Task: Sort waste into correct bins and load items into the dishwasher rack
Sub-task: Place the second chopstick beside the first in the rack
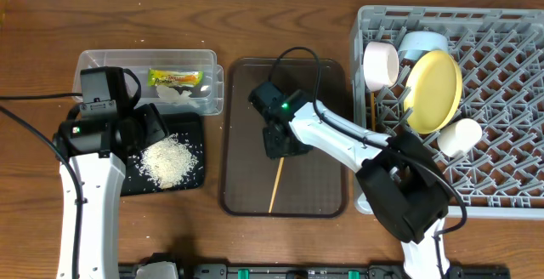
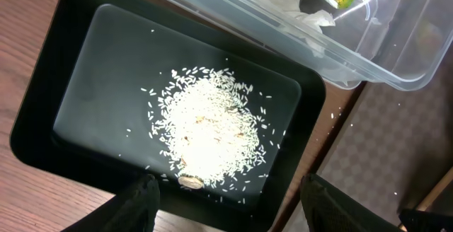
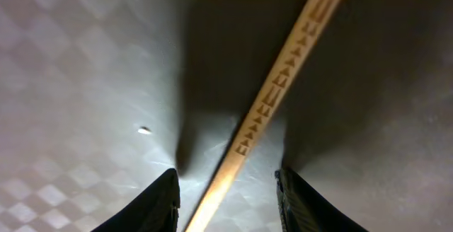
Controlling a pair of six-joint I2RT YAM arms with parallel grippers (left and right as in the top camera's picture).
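Note:
A wooden chopstick (image 1: 276, 185) lies on the dark brown serving tray (image 1: 327, 198). My right gripper (image 1: 280, 139) is open low over its upper end, one finger on each side of the stick (image 3: 272, 94). The black tray (image 1: 191, 126) holds a heap of rice (image 1: 170, 162), also in the left wrist view (image 2: 209, 129). The clear tub (image 1: 102, 58) holds the green-and-orange wrapper (image 1: 175, 77) and white tissue (image 1: 181, 93). My left gripper (image 2: 226, 211) is open and empty above the black tray's edge (image 2: 42, 119). The grey rack (image 1: 510, 100) holds the yellow plate (image 1: 433, 92), a white bowl (image 1: 380, 65), a light blue bowl (image 1: 422, 42) and a pale cup (image 1: 460, 137).
The serving tray lies between the black tray and the rack. A single rice grain (image 3: 144, 129) lies on it beside the chopstick. Brown wooden table (image 1: 51, 24) surrounds everything. The tub's wall (image 2: 368, 69) lies just beyond the black tray.

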